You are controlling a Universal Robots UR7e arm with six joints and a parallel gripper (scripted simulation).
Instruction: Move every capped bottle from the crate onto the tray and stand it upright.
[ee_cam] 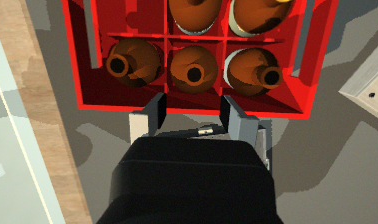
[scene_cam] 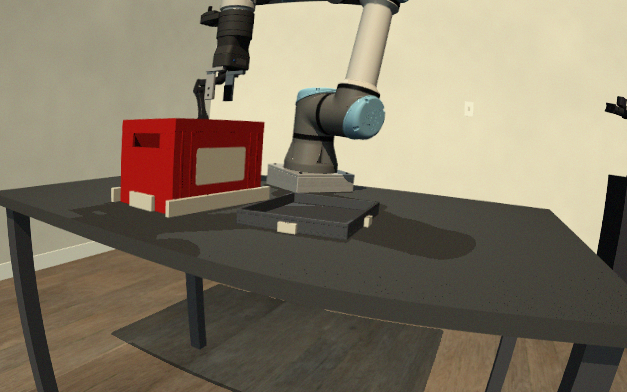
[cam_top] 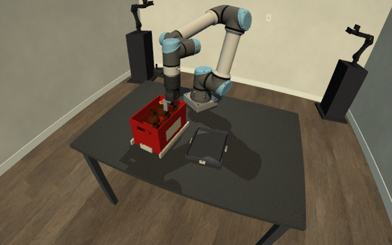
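Observation:
The red crate [cam_top: 145, 137] [scene_cam: 147, 167] [ee_cam: 296, 100] stands at the table's left. A brown bottle with a yellow cap [cam_top: 161, 110] [ee_cam: 256, 17] stands in it, its cap partly cut off in the wrist view. Three uncapped bottles [ee_cam: 138, 60] [ee_cam: 193, 85] [ee_cam: 246, 70] with dark mouths fill the row nearest the gripper. Another bottle [ee_cam: 193, 17] stands beside the capped one; its top is cut off. One compartment at the wrist view's upper left looks empty. My gripper [cam_top: 170, 107] [scene_cam: 219, 95] [ee_cam: 193, 105] is open and empty, above the crate's rim. The tray [cam_top: 204, 160] [scene_cam: 315, 229] is empty.
Pale strips [cam_top: 173, 140] [scene_cam: 217, 201] lie along the crate's base, and small pale blocks [cam_top: 202, 162] [scene_cam: 287, 228] sit against the tray. The robot's base [cam_top: 200, 104] [scene_cam: 310, 181] stands behind the tray. The crate's walls and dividers surround the bottles.

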